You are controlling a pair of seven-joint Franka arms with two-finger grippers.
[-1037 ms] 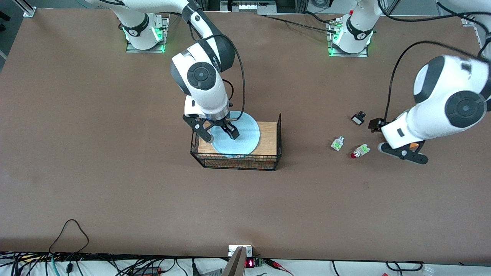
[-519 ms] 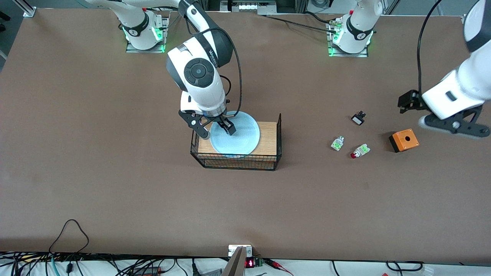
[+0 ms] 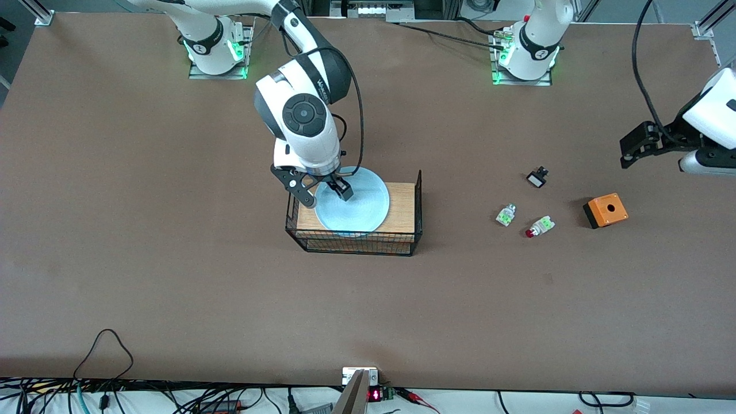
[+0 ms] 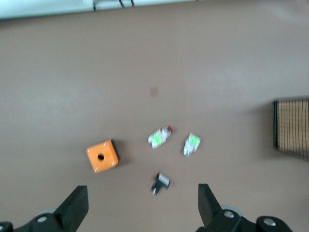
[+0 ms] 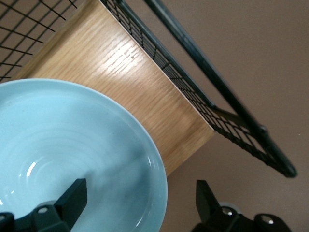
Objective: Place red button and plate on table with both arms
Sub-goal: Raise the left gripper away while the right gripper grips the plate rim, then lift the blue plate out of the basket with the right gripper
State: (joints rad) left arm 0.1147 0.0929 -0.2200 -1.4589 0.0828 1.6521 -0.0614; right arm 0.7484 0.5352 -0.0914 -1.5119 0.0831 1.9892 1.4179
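The light blue plate (image 3: 359, 204) lies on the wood top of the wire basket (image 3: 402, 241). My right gripper (image 3: 326, 194) is open and straddles the plate's rim at the right arm's end, one finger over the plate, the other outside it. The right wrist view shows the plate (image 5: 72, 140) between my right gripper's (image 5: 140, 200) fingers. The red button (image 3: 537, 227) lies on the brown table (image 3: 172, 259). My left gripper (image 3: 704, 167) is open and empty, high over the table at the left arm's end. The left wrist view shows that gripper (image 4: 142, 208) and the button (image 4: 160, 137).
Beside the red button lie a whitish-green piece (image 3: 505, 215), a small black-and-white part (image 3: 537, 177) and an orange box with a hole (image 3: 605, 210). They show in the left wrist view too: piece (image 4: 191, 144), part (image 4: 161, 182), box (image 4: 102, 156).
My left arm has risen nearly straight up, uncovering the orange box. My right gripper has barely shifted at the plate's rim.
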